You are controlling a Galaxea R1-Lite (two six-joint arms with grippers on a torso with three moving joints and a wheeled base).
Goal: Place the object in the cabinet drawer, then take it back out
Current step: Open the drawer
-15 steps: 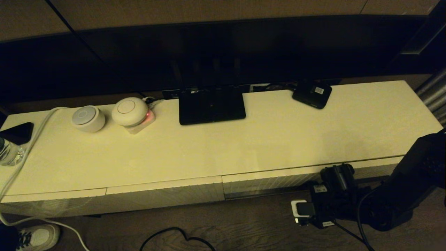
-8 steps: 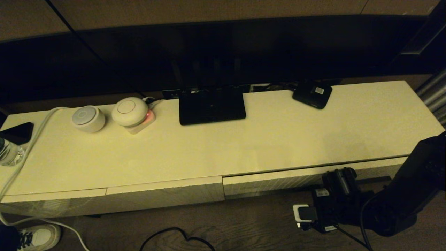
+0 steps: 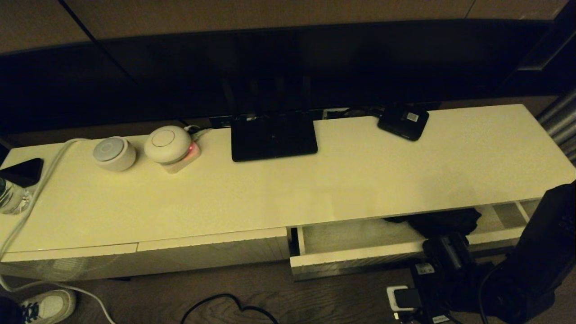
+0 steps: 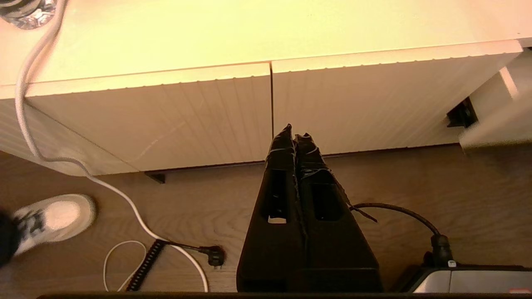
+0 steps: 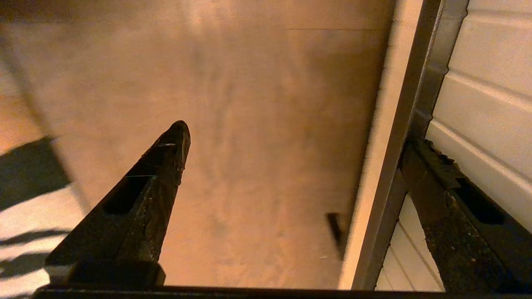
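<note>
Umbrella is sitting inside the cabinet drawer, toward its right end, partly tucked under the bench top. Going L to R: closed ribbed drawer fronts on the left w/ the left tool parked in front of them, fingers pressed together, holding nothing. Then the half-open drawer, then the right tool w/ fingers spread wide, one each side of the drawer's front panel, not clamped imo. Best bet for this step: pull straight out along the slides, no sideways yank, until the whole umbrella is exposed, bc fabric could snag under the top otherwise.
</note>
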